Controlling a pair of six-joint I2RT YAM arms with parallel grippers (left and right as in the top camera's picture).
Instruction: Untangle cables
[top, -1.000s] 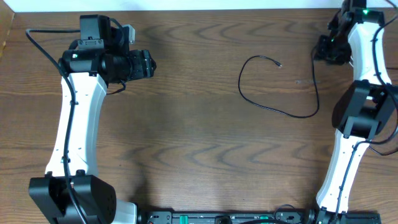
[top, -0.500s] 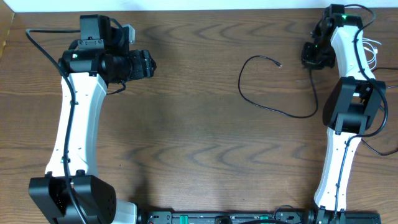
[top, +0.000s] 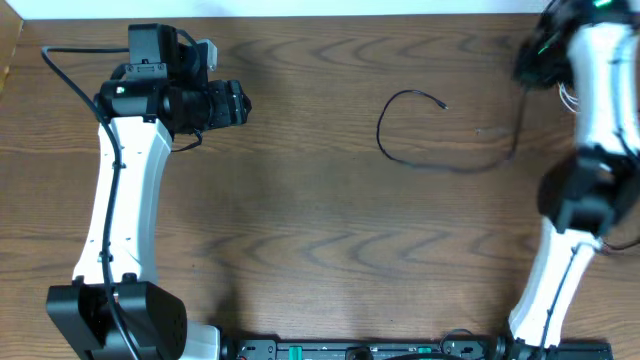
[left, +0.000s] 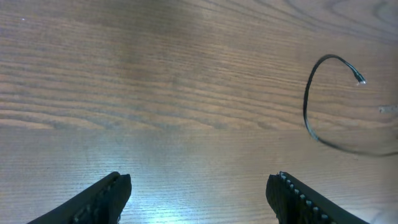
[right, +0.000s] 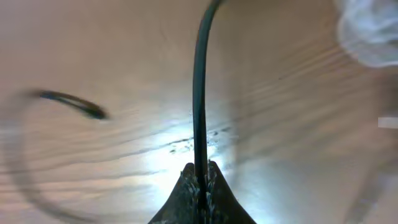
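Black cable (top: 381, 135) is being pinched near one end by the right gripper (right: 199, 169), whose fingers are being pressed together on it at the far right edge of the desk (top: 300, 220). From that grip the cable is being carried down to the desk top, where the remainder is lying in one open loop in the right half. Its small plug end (top: 441, 102) is resting free at the loop's upper side. No crossing can be made out in the loop from the overhead view. A pale blur in the right wrist view is being taken for the white cable (right: 367, 28), close to the gripped stretch. Whether the two are touching cannot be told.

The left gripper (left: 199, 183) is being held well apart from the loop, over bare wood. Its fingers (left: 109, 193) are spread and nothing is being held between them.

The step in hand is being judged as moving the black cable over to the other black cables at the right. The next move is probably calling for the gripped end to be carried right and laid with the other black cables. The pull should be kept low and slow, so that the free plug is not being whipped across the loop.
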